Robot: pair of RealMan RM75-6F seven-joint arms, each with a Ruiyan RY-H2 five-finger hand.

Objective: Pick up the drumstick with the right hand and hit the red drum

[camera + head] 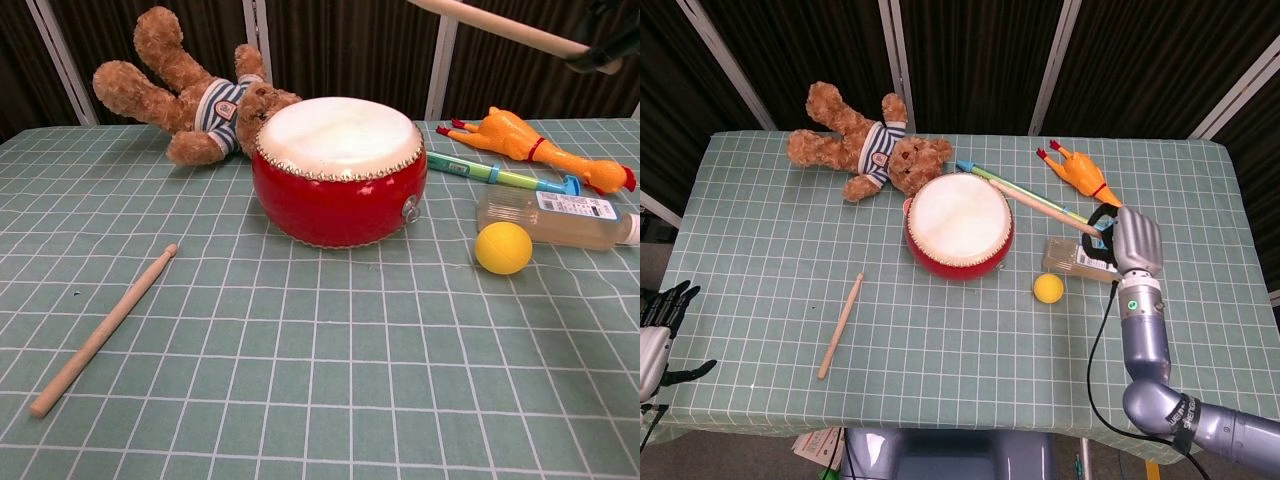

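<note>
The red drum (959, 222) (338, 171) with a pale skin stands mid-table. My right hand (1130, 243) (612, 42) is raised to the right of it and grips a wooden drumstick (1040, 203) (497, 23) by one end. The stick points left, its tip high above the drum's right rim. A second drumstick (841, 326) (103, 331) lies flat on the cloth, front left of the drum. My left hand (658, 330) hangs off the table's left edge with its fingers spread and nothing in it.
A teddy bear (865, 142) lies behind the drum. A green-blue toy pump, a rubber chicken (1087, 181), a clear bottle (556, 218) and a yellow ball (1046, 288) lie to the drum's right.
</note>
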